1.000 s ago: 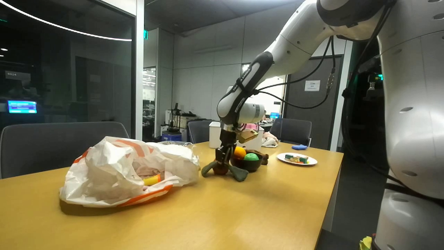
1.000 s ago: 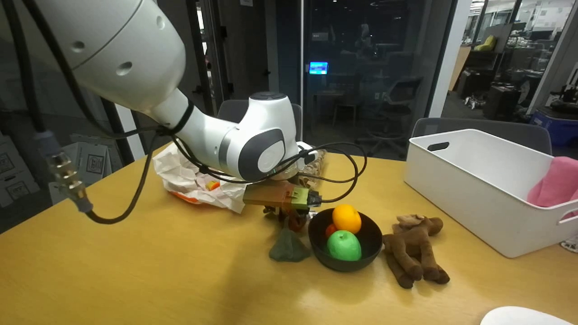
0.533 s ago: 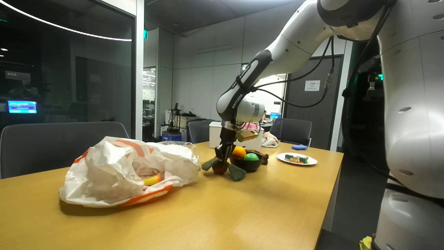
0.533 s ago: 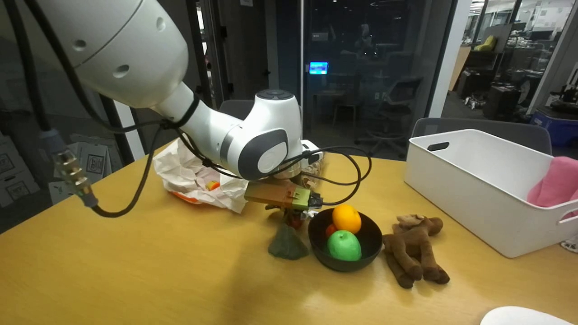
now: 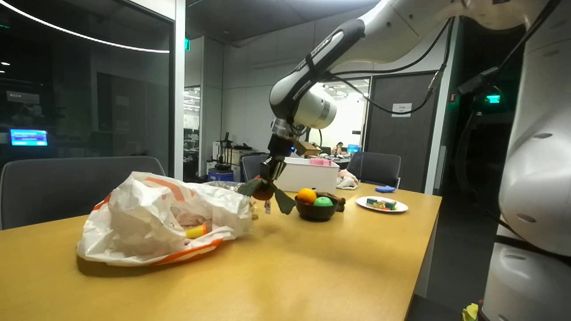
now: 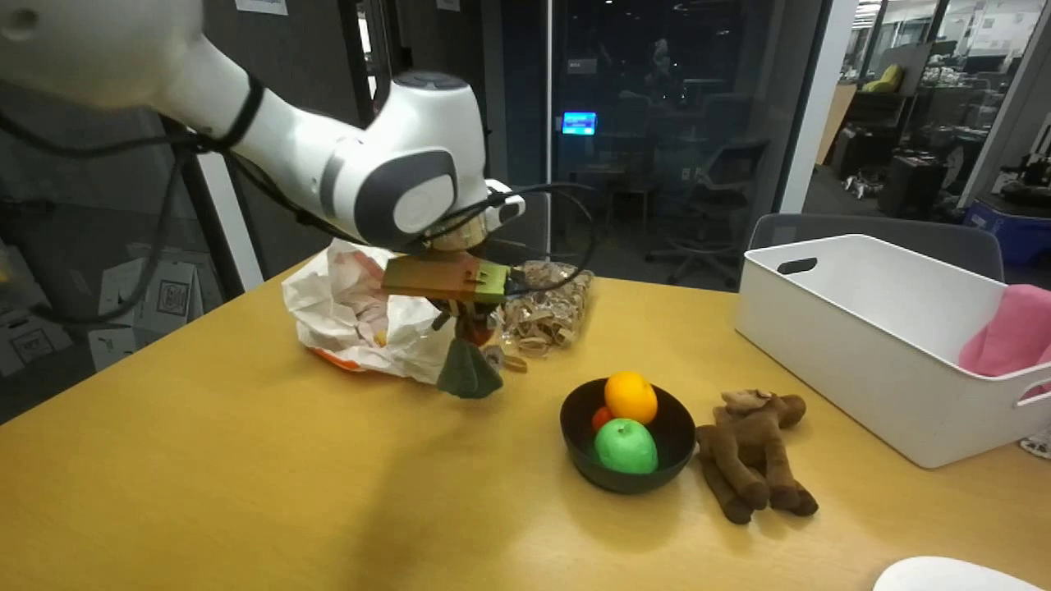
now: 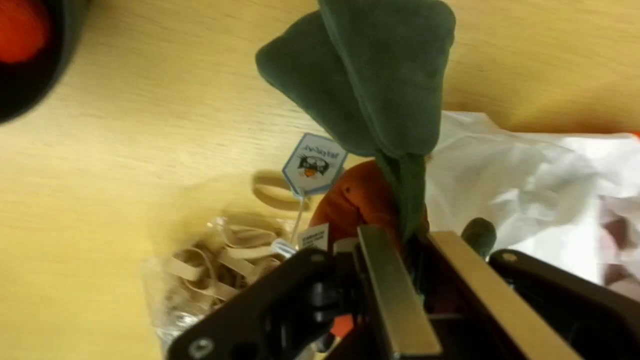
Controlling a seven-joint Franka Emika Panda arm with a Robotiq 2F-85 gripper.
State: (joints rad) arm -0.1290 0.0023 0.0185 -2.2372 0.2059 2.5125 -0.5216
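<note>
Hanging above the yellow wooden table (image 5: 348, 267) in an exterior view is a round red, green-leaved plush toy (image 5: 262, 193), near the white plastic bag (image 5: 142, 218). In the wrist view, the black gripper (image 7: 407, 233) pinches its green stem (image 7: 411, 190) between narrowed fingers.

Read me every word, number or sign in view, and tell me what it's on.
"24", apparently, after blurred letters: plaque.
Hang tag beside the plush toy: lettering looks reversed, too blurred.
White label: too small.
Arm's dark strip: too blurred.
Door notice: too small.
Green lit sign: too blurred.
Blue screen: too blurred.
Cardboard boxes: print unreadable.
</note>
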